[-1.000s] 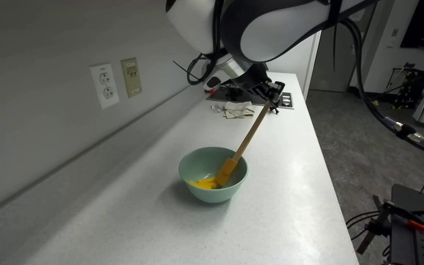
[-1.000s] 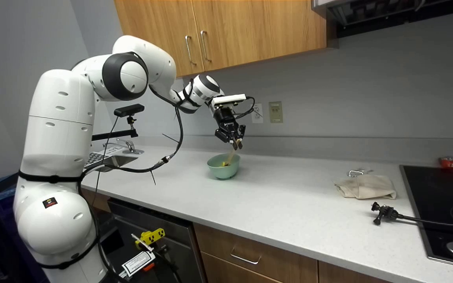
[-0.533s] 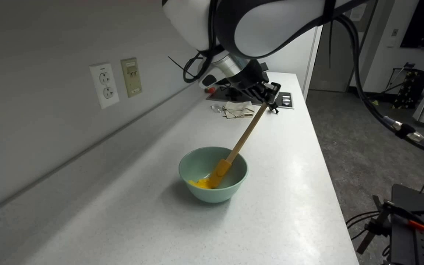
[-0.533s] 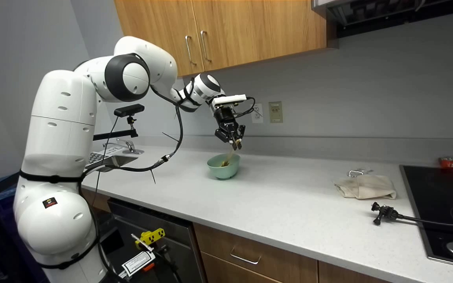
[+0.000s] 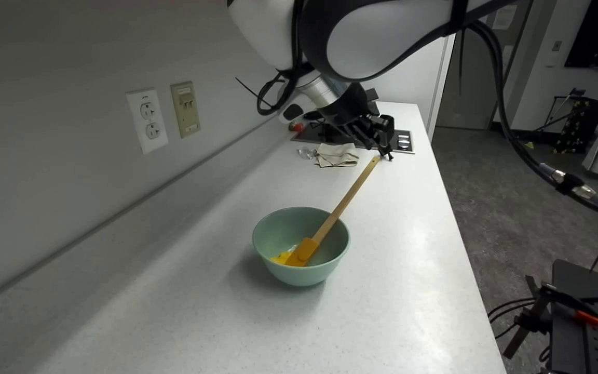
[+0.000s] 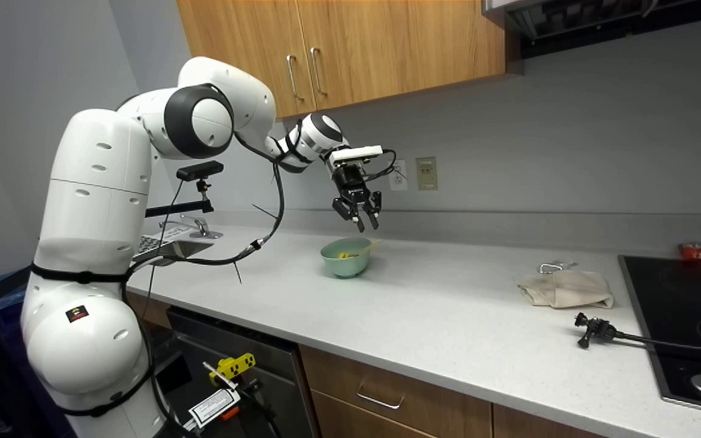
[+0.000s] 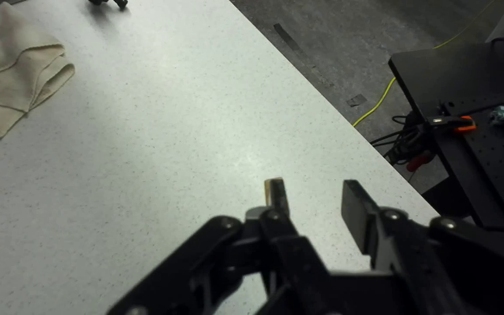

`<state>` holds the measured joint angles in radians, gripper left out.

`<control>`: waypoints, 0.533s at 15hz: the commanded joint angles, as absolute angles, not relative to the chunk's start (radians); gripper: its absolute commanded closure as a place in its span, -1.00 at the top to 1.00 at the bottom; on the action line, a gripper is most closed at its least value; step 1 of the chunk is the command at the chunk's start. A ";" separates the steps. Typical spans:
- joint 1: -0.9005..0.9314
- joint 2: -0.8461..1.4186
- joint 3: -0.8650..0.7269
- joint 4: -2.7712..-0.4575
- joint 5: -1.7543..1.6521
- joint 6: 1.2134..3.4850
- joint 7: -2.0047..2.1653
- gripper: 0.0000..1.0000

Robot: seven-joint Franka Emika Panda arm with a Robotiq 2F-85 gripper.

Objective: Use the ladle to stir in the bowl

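The bowl [image 5: 301, 276] is pale mint-green and stands upright on the counter; it also shows in an exterior view [image 6: 346, 266]. Yellow pieces [image 5: 280, 258] lie inside it. The ladle [image 5: 348, 197] leans in the bowl, its yellow scoop end [image 5: 302, 253] at the bottom and its wooden handle over the rim. The handle's end [image 6: 376, 241] sticks out past the rim in an exterior view. My gripper [image 5: 380, 149] is open and empty above the handle's end, also in an exterior view [image 6: 367, 225]. In the wrist view the gripper's [image 7: 314, 188] fingers stand apart; the ladle is not clearly seen there.
A folded beige cloth [image 6: 566, 289] lies farther along the counter [image 6: 448, 316], with a black mount tool [image 6: 599, 330] and a black cooktop [image 6: 691, 310] beyond. The wall with outlets [image 5: 147, 120] runs along the back. Wooden cabinets [image 6: 399, 55] hang above.
My gripper has opened and let go of the ladle. The handle has dropped onto the bowl's rim, and the scoop end has slid across the bowl's bottom. The arm has shifted slightly.
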<state>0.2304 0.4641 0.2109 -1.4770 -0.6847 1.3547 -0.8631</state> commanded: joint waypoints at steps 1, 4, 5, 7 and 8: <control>0.227 0.474 0.207 -1.439 -0.668 1.346 -0.887 0.41; 0.226 0.457 0.208 -1.449 -0.658 1.333 -0.885 0.88; 0.224 0.450 0.209 -1.455 -0.657 1.332 -0.887 0.98; 0.219 0.430 0.210 -1.478 -0.649 1.329 -0.889 1.00; 0.215 0.419 0.212 -1.495 -0.641 1.328 -0.893 1.00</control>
<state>0.2276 0.4562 0.2109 -1.4697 -0.6820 1.3466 -0.8632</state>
